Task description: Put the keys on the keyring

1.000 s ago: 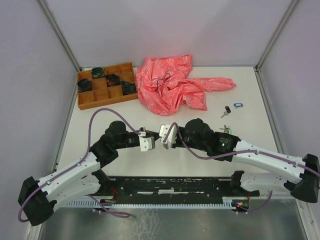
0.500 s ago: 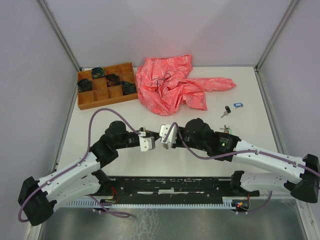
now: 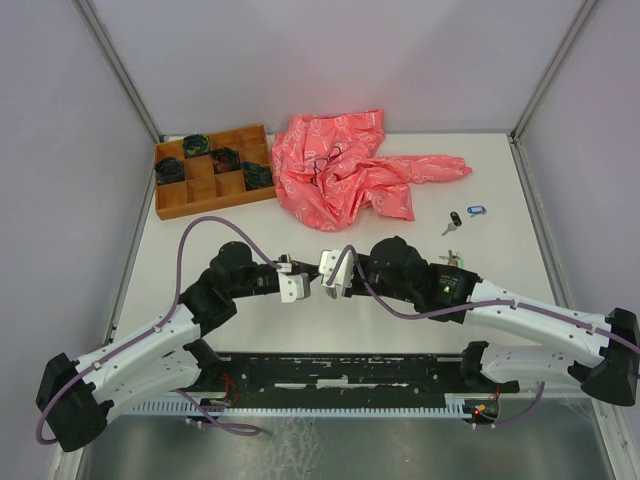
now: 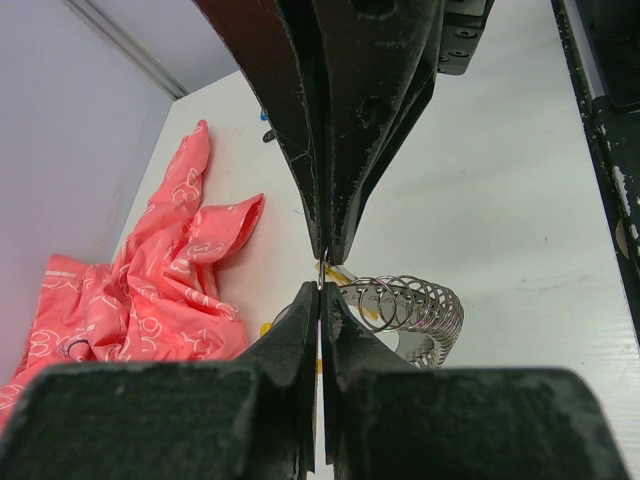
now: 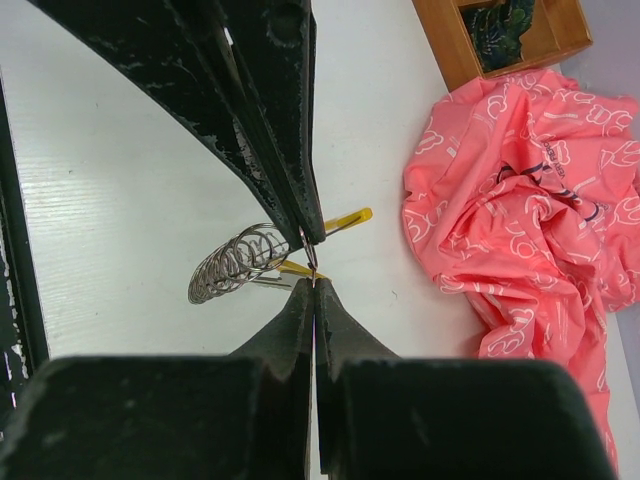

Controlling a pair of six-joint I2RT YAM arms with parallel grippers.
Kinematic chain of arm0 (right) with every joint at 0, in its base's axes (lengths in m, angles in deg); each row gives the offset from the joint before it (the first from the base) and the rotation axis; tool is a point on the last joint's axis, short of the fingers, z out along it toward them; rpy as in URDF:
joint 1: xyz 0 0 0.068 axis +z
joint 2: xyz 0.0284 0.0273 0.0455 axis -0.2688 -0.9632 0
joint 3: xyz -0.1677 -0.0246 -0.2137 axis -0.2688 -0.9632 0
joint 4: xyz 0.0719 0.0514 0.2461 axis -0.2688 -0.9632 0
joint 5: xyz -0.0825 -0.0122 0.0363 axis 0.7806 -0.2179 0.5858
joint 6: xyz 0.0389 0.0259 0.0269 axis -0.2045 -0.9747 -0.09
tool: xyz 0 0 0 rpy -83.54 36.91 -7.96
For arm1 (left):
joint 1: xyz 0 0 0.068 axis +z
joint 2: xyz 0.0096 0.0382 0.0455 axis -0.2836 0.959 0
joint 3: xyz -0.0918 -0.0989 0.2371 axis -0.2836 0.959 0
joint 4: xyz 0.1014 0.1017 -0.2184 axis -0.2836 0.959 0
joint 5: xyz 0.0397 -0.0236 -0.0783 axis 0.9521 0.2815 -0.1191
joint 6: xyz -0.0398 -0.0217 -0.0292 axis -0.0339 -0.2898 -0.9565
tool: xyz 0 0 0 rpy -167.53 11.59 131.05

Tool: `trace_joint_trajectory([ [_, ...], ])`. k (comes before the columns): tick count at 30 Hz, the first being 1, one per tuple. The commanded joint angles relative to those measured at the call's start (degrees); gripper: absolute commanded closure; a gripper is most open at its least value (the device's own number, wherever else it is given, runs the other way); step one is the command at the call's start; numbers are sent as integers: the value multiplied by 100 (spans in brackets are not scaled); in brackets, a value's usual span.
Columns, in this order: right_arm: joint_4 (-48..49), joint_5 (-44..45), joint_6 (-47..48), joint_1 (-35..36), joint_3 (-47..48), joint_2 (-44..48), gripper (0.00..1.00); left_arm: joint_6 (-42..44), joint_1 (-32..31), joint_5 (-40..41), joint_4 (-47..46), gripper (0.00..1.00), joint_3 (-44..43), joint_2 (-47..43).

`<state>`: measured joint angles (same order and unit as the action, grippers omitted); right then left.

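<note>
Keyring (image 4: 410, 305) is held up above the middle of the tabletop (image 3: 250, 225), in the small gap between the two arms: a coil of silvery wire with a yellow-headed key (image 5: 345, 218) beside it. The left end effector (image 4: 320, 285) has its jaws together, and a thin strand of the wire seems to be nipped at their tip. The right end effector (image 5: 312, 278) is likewise closed, apparently on the keyring from the opposite side, so both arms appear to hold the loop between them.

A yellow-headed key shows at the wire in both wrist views. The other keys (image 3: 456, 220), one black-tagged and one blue-tagged (image 3: 476, 210), lie well apart from the loop on the right side of the tabletop, below the pink cloth (image 3: 340, 170). The wooden tray (image 3: 205, 190) is at the far left.

The step in hand looks like threading the yellow key, already under way. Next, one arm probably has to let go and fetch another key, the right being nearer. The other would then steady the keyring so that a free wire end meets the key's hole.
</note>
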<state>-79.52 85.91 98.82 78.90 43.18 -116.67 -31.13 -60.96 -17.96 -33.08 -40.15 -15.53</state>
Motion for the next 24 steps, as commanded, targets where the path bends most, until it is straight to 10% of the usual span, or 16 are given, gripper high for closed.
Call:
trace_joint_trajectory([
  [1,256,-45,-95,-11,263,125,99,-195,-6,-124,-369,97,-73,-5],
  [24,377,-187,-157,-12,266,173,99,-205,0,-307,-308,97,-135,101],
])
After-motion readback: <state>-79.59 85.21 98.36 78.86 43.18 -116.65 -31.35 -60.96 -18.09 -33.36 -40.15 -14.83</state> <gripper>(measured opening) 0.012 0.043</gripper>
